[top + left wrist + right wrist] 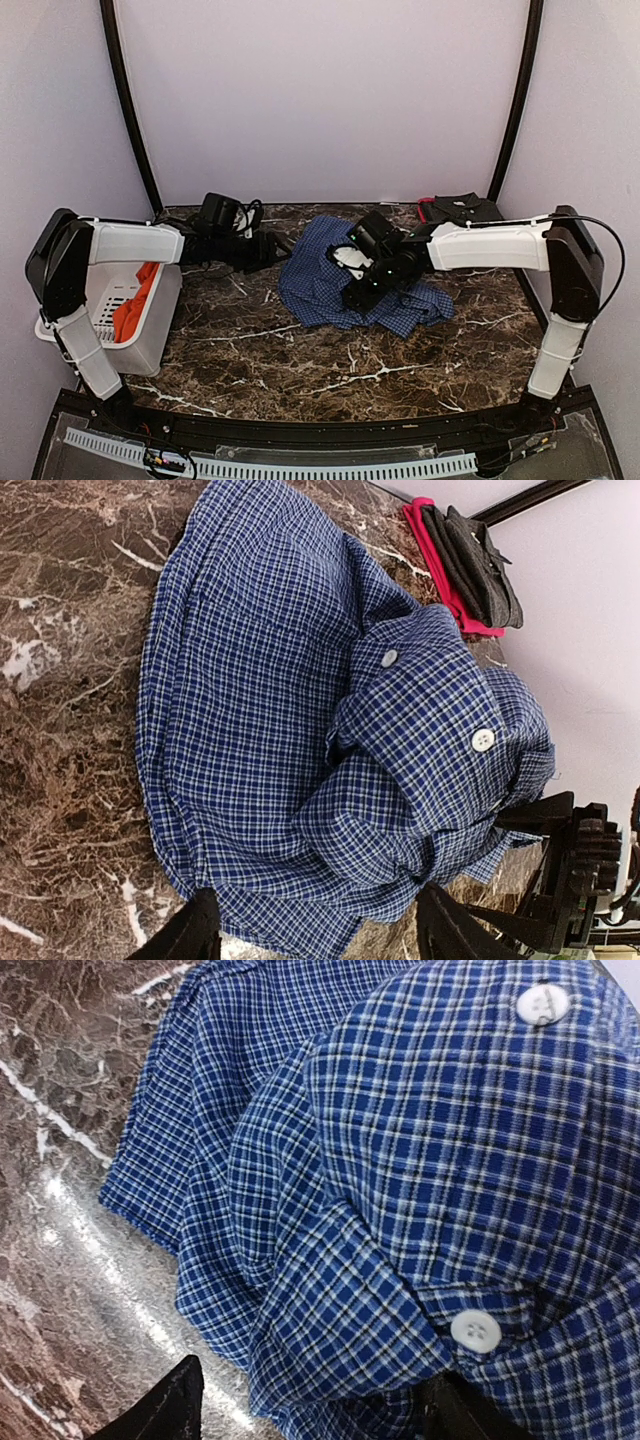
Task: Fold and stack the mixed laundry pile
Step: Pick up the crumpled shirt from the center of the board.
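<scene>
Checked shirt [315, 275]: the blue-and-white garment is seen crumpled at the middle of the dark marble tabletop [250, 360]. One side is spread flat and the other is bunched into folds, where white buttons [476, 1330] are shown.
Orange-red shirt [135, 300]: it is seen draped inside the white slotted basket [150, 335], which is set at the tabletop's left edge, well apart from the checked shirt.
Left jaws: they are held open, with the two dark fingers [195, 935] set wide and pointed at the checked shirt's left edge. No cloth is clamped between them.
Right jaws: they are held apart over the bunched, buttoned part of the checked shirt. The fingers [170, 1415] are placed either side of a fold of cloth — the fold is not seen pinched.
Far right corner: a dark bundle [475, 560] is laid over something pink, near the checked shirt.
</scene>
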You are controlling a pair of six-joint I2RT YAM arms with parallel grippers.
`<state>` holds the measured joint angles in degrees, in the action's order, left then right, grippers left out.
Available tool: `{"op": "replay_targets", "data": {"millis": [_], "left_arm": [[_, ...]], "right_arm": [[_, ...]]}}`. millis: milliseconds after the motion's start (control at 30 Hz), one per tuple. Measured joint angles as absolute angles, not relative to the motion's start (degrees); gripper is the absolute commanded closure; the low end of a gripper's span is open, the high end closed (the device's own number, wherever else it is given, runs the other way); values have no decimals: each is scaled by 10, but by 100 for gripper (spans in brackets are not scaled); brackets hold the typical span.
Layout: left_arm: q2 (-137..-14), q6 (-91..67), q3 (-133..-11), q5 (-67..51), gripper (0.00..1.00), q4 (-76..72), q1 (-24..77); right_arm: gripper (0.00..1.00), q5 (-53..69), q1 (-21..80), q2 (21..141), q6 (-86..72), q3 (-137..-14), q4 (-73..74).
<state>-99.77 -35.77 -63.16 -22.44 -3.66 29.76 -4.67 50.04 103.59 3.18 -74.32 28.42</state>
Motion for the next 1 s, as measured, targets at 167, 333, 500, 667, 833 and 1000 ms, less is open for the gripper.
{"op": "replay_targets", "data": {"millis": [167, 333, 500, 667, 833, 1000], "left_arm": [[-1009, -354, -627, -201, 34, -32, 318], [-1042, -340, -632, -164, 33, -26, 355], [-1086, -353, -634, -139, 29, -15, 390], [-1093, -385, -620, -129, 29, -39, 402], [-1101, -413, -618, -115, 50, -62, 408], [-1108, -428, -616, -96, 95, -72, 411]], "right_arm": [[44, -80, 504, 1079, 0, -762, 296], [74, -94, 505, 1094, -22, -763, 300], [100, -104, 506, 1091, -22, -763, 297], [100, -96, 506, 1051, -17, -763, 294], [100, -81, 501, 963, -16, -765, 273], [100, -66, 478, 871, -22, -770, 252]]}}
